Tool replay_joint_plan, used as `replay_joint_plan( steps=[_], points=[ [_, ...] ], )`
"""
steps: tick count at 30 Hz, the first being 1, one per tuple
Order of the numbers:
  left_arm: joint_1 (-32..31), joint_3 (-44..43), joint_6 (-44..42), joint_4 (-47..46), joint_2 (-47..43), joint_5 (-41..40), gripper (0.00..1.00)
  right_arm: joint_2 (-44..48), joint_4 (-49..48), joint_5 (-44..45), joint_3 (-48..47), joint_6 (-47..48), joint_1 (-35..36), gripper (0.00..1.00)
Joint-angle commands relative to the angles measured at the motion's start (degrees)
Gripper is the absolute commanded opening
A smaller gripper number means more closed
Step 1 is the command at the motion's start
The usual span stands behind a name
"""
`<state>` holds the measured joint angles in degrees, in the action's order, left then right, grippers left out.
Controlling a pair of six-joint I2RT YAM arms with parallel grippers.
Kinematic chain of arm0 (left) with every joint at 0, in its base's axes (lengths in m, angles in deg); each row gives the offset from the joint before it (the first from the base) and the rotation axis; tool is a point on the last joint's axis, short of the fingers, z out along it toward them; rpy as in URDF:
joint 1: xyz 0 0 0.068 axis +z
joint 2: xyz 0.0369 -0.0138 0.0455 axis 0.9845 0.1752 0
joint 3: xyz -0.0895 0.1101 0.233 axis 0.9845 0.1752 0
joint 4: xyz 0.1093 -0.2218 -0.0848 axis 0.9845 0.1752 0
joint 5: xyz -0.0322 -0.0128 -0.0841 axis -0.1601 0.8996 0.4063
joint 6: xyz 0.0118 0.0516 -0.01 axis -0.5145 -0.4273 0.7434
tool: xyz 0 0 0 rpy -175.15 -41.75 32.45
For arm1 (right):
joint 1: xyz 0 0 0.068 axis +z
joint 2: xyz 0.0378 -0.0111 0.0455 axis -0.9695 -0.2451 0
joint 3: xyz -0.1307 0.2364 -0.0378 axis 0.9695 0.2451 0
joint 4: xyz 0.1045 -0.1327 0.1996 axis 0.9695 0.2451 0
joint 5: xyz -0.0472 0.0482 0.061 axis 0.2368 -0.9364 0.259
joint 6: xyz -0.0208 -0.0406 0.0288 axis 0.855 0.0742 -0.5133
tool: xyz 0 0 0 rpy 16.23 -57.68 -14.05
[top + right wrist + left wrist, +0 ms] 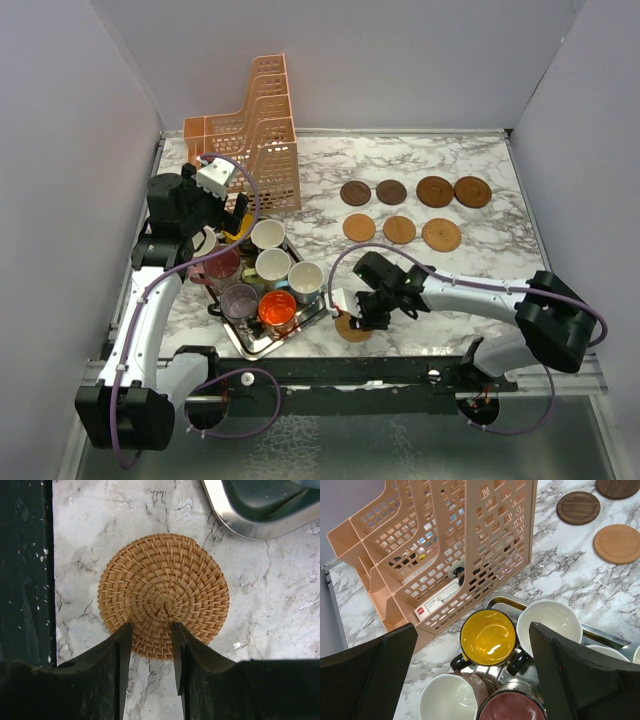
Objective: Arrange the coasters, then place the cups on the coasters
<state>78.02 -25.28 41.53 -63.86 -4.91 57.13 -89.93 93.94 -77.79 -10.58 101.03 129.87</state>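
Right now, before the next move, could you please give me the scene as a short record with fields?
laid-out coasters: seven, in two rows, far right
woven coaster: flat, at the front, beside tray
cups: grouped at tray, none on a coaster
left gripper: open, above yellow cup
right gripper: over woven coaster's rim, jaws narrow, grip unclear

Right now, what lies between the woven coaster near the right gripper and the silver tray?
Only bare marble tabletop. The right wrist view shows a bare strip between the woven coaster and the tray rim; they do not touch.
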Motion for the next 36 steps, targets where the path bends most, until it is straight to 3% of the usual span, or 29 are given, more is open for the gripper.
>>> replay_joint_plan(
  steps=[1, 17, 27, 36],
  points=[
    [0.13, 0.41, -0.34, -1.18, -1.64, 0.45, 0.99, 0.37, 2.60, 5.67, 3.64, 2.03, -2.36, 0.36],
    [0.13, 1.07, 0.25, -1.04, -1.72, 1.19, 0.99, 13.37, 12.97, 9.14, 9.06, 19.08, -34.18, 0.31],
    [0.13, 0.40, 0.51, -0.97, -1.68, 1.43, 0.99, 5.87, 12.60, 8.10, 6.47, 34.70, -59.71, 0.32],
    [0.13, 0.77, 0.31, -0.97, -1.84, 1.35, 0.99, -7.60, 11.90, 8.48, -4.21, 41.94, -76.53, 0.33]
  ],
)
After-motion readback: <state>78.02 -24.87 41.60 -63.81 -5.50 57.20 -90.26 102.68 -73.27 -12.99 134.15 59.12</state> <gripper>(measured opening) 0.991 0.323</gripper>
